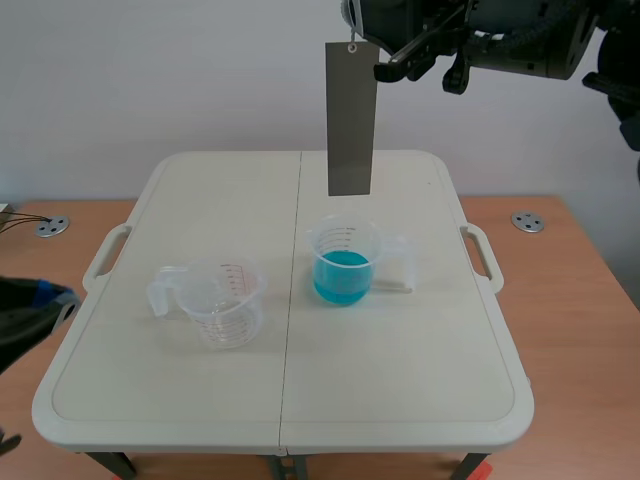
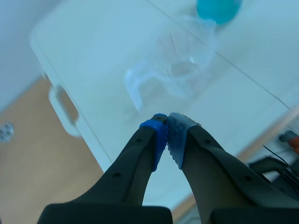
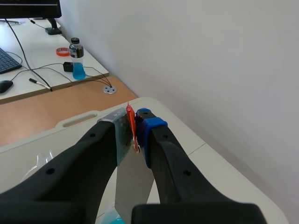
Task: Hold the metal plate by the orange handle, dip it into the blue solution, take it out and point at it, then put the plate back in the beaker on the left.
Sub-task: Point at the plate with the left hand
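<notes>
Scene view showed the right claw (image 1: 380, 60) raised high over the far side of the surface (image 1: 400, 400), with the plate (image 1: 352, 118) hanging straight down from it. The plate's lower edge was above the right beaker (image 1: 347, 240) and well clear of it. By my reading, the plate hung upright and in line with that beaker so that a plain lowering would carry it into the blue solution (image 1: 342, 274) without striking the rim. Whether the dip was done or yet to come, the pictures did not tell.

In the right wrist view the claw was clenched on the thin orange handle (image 3: 131, 125) at the plate's top, squeezing it from both sides. I judge that a grip up there, rather than lower on the bare metal, would hold the claw clear of the liquid.

The left claw (image 2: 167, 127) was clenched on nothing, its pads (image 2: 158, 133) meeting. It sat low at the near left edge of the surface, near the empty left beaker (image 2: 187, 65) but apart from it. That seemed a sensible waiting place: out of the plate's path, yet close enough to come in and point with closed tips.

Counted:
- One plate.
- One orange handle.
- Two claws.
- Two beakers, one holding solution just right of the middle seam and one empty to its left. They stood apart, with their handles turned outward.
- Two round metal discs (image 1: 51, 227) beyond the surface, one at each side.
</notes>
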